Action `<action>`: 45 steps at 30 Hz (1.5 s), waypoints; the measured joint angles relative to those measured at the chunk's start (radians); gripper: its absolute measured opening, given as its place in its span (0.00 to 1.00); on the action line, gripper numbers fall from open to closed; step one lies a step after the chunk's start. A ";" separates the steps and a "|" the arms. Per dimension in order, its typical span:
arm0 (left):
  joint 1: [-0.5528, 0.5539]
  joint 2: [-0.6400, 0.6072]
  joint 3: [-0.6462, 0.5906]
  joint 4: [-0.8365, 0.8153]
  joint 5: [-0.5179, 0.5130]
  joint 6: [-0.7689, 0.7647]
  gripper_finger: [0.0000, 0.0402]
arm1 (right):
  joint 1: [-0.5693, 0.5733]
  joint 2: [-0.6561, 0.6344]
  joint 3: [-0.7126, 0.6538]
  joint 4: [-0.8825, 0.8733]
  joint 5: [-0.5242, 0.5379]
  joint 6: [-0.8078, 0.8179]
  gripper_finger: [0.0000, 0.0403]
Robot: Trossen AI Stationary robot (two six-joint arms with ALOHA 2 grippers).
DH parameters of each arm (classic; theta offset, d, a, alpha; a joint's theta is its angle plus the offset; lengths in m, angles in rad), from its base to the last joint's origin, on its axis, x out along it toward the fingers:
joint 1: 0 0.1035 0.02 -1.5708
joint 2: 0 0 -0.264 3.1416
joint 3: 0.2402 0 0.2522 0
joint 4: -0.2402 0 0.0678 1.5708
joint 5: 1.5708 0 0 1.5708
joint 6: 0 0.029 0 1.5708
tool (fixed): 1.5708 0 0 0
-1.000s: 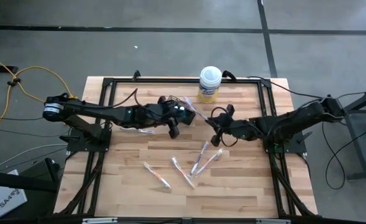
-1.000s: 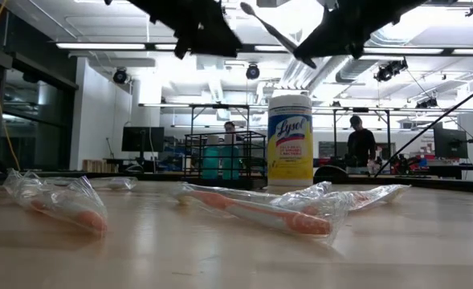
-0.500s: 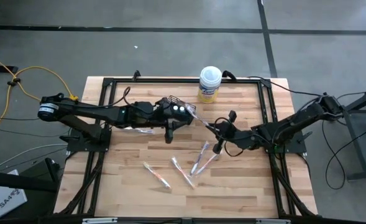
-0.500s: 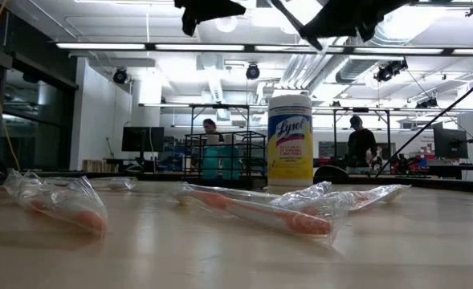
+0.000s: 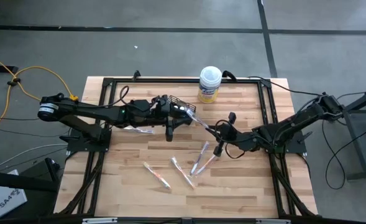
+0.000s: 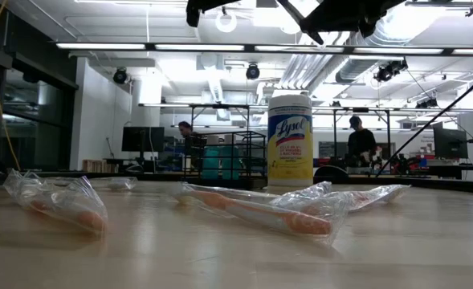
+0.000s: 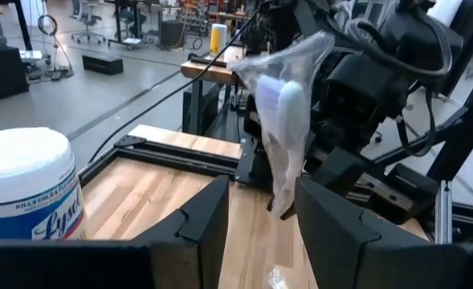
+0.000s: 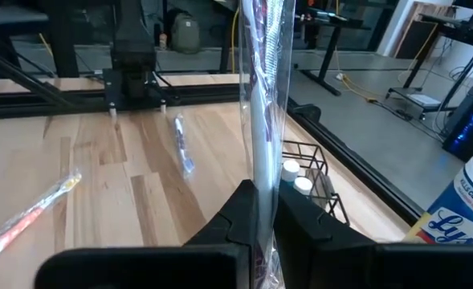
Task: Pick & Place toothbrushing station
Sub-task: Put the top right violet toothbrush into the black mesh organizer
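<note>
My right gripper (image 5: 219, 132) (image 8: 260, 199) is shut on a slim toothbrush in a clear wrapper (image 5: 202, 122), held in the air over the table's middle. The toothbrush's free end (image 7: 287, 120) reaches just in front of my left gripper (image 7: 260, 201) (image 5: 189, 118). That gripper is open and level, with the wrapper's tip above its fingertips; I cannot tell whether they touch. The black wire basket (image 5: 177, 102) (image 8: 310, 183) stands on the table behind it with white-capped tubes (image 8: 292, 170) inside. Several wrapped toothbrushes (image 5: 200, 157) lie loose on the wood. My right gripper pinches the wrapped toothbrush between its two fingers partway along the handle (image 8: 260, 181); a little wrapper sticks out behind the fingers. The fingers come from the table's right, nearly level. The toothbrush is lifted clear and slants up toward my left gripper.
A white-lidded, yellow-labelled wipes canister (image 5: 210, 84) (image 6: 289, 140) stands at the far edge. Loose wrapped toothbrushes (image 6: 256, 210) lie near the middle and near side, another (image 5: 139, 129) under the left arm. A black frame (image 5: 108, 84) borders the table. People move in the room beyond.
My right gripper has carried the toothbrush toward the table's near edge, still clear of the table. My left gripper has risen and tipped up to level, staying open in front of the toothbrush's free end.
</note>
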 joint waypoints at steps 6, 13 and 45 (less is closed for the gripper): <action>0.000 0.000 0.000 0.033 0.030 0.029 0.34 | 0.000 0.000 0.000 0.005 -0.008 -0.001 0.04; 0.017 0.003 0.000 0.045 0.085 0.048 0.34 | 0.000 0.012 0.000 0.031 -0.027 -0.009 0.04; 0.020 0.029 0.000 0.079 0.110 0.079 0.50 | -0.002 0.024 0.000 0.046 -0.028 -0.033 0.04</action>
